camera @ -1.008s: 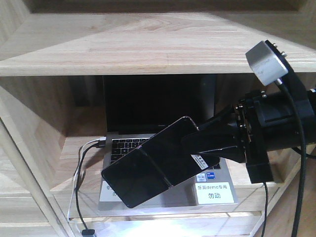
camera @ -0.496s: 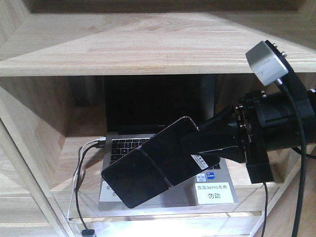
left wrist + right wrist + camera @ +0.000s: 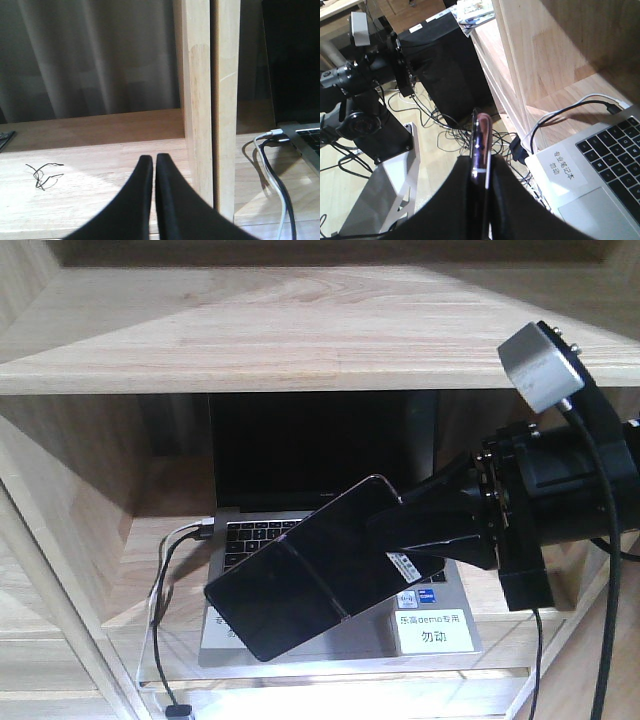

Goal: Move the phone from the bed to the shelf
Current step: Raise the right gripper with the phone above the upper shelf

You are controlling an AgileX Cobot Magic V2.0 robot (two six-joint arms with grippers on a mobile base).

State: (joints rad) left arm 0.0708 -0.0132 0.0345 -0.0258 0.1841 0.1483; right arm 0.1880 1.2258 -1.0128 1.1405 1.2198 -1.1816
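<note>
The left gripper (image 3: 154, 162) is pinched together, holding nothing. The flat glossy black phone (image 3: 300, 585) hangs tilted over the grey laptop (image 3: 250, 535), below the light natural-wood shelf (image 3: 300, 340). The right gripper (image 3: 405, 535) clamps the phone's right end. It looks stiff, slick and fragile, so gripping the flat faces nearer the middle seems safest.

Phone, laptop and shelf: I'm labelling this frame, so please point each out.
phone (image 3: 290, 590), front view, middle of its black face.
laptop (image 3: 255, 535), front view, on its keyboard.
shelf (image 3: 300, 325), front view, top surface of the upper board.
</note>
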